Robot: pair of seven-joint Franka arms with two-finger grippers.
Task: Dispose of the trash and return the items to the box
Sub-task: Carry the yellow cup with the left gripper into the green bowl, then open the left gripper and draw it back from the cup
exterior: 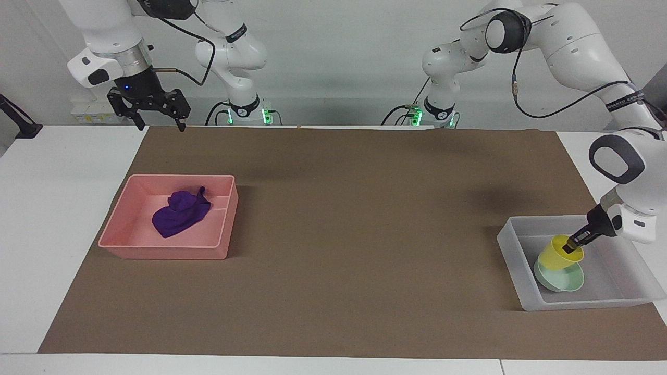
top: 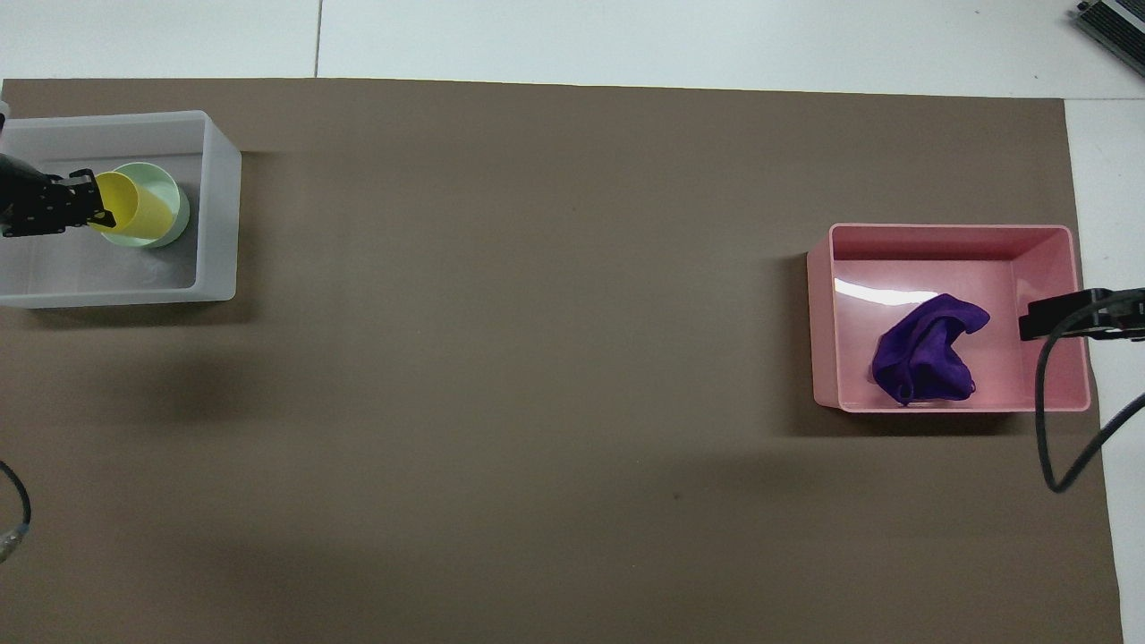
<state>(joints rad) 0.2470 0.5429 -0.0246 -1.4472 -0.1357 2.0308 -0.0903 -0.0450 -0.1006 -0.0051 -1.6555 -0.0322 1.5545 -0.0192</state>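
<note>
**Facing view entry: cup over bowl, inside the box**

Item 1, yellow cup [exterior: 559, 254]: clamped at its rim by the left claw [exterior: 572, 245], one finger inside the mouth. Cup is tilted, its long axis leaning from the base up toward the claw; base sits low over the mint-green bowl [exterior: 565, 280], whether touching it cannot be told.

Item 2, mint-green bowl: lies in the translucent box [exterior: 510, 240] at the left arm's end of the worktop, directly under the cup's base. Judgement: release here should nest the cup in the bowl; the tilt may tip it.

Item 3, right claw [exterior: 155, 107]: fingers spread, holding nothing, raised over the edge of the worktop at the right arm's end; this arm waits.

Item 4, pink bin [exterior: 221, 219]: holds the purple cloth [exterior: 180, 213].
</note>
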